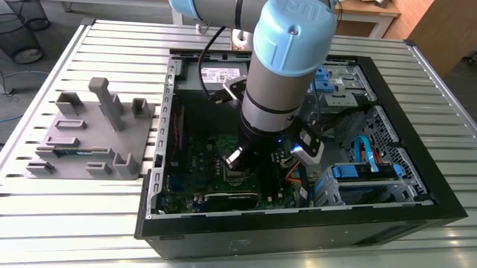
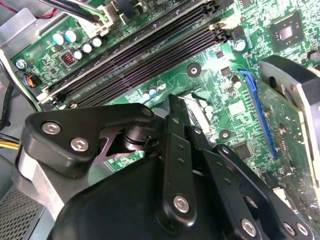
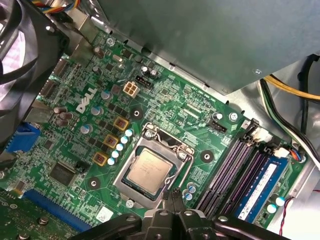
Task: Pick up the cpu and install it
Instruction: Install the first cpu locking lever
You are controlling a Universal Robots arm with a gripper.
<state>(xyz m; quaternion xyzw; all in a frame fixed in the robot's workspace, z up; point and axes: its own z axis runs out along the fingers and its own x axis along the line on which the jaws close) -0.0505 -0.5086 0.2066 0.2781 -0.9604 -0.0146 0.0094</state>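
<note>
The cpu (image 3: 148, 169), a small square chip with a shiny silver top, lies flat inside the silver-framed socket (image 3: 129, 159) on the green motherboard (image 3: 85, 150). In the first wrist view my gripper (image 3: 172, 195) hovers just beside the socket's edge, its two black fingertips pressed together with nothing between them. The second wrist view shows the black gripper (image 2: 175, 107) linkage low over the board. In the exterior view the arm reaches down into the open computer case and the gripper (image 1: 237, 162) is just above the board's middle.
Dark memory slots (image 3: 235, 170) run beside the socket, with a blue memory stick (image 3: 260, 185) in the outer one. A grey tray (image 1: 89, 134) stands outside the case on the exterior view's left. The black case walls (image 1: 298, 223), cables (image 1: 365, 151) and drive bays hem the arm in.
</note>
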